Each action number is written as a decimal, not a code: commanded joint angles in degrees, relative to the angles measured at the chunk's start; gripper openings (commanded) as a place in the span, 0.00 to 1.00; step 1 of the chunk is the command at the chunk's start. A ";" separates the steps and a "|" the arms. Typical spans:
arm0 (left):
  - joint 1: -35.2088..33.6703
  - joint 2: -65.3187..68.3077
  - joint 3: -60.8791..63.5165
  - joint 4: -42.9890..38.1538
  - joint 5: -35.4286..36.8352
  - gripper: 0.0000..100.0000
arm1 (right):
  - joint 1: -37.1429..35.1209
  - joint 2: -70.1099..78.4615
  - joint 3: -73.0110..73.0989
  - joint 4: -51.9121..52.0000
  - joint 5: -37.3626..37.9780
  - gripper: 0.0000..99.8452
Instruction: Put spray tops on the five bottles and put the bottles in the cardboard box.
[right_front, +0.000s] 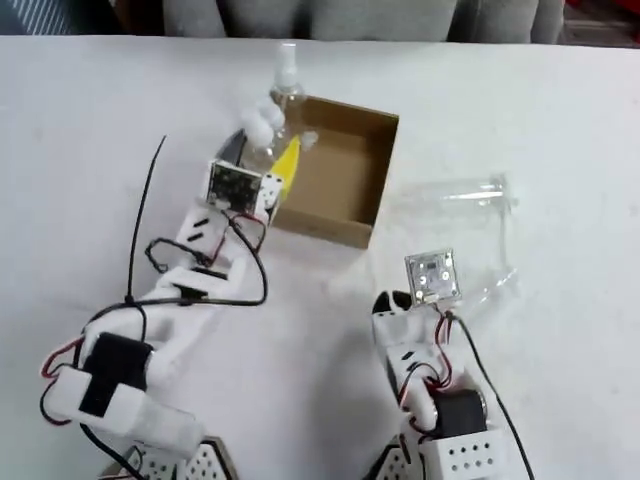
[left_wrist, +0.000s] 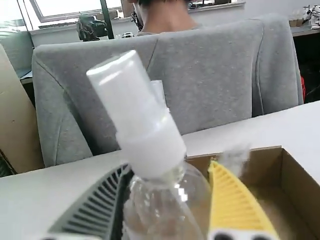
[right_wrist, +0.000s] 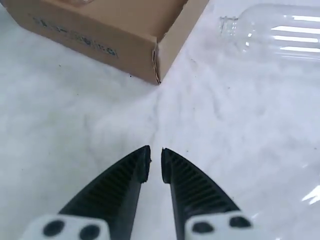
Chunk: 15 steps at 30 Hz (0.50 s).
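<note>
My left gripper (left_wrist: 170, 172) clamps a bottle (left_wrist: 165, 210) (spray top (left_wrist: 140, 120) fitted), with the cardboard box (right_front: 340, 228) just beyond its fingertips. I judge boxing is in hand; next I lower and release. My right gripper (right_wrist: 155, 162) is nearly closed and empty, with an uncapped bottle (right_wrist: 280, 30) ahead of it.

an office-like workroom
a white table (right_front: 90, 110) stands against grey upholstered seat backs (left_wrist: 215, 75); behind them is a window (left_wrist: 65, 6) with a sill, and a cluttered desk (left_wrist: 306, 27) to one side.
</note>
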 joint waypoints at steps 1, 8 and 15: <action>-0.84 1.98 -2.81 -2.02 -0.35 0.02 | 0.04 -0.13 0.53 0.57 0.26 0.02; -1.10 7.96 -5.01 -2.02 -0.35 0.02 | 0.04 -0.13 0.53 0.57 0.26 0.02; -1.10 9.71 -5.27 -2.02 -0.79 0.02 | 0.04 -0.13 0.53 0.57 0.26 0.02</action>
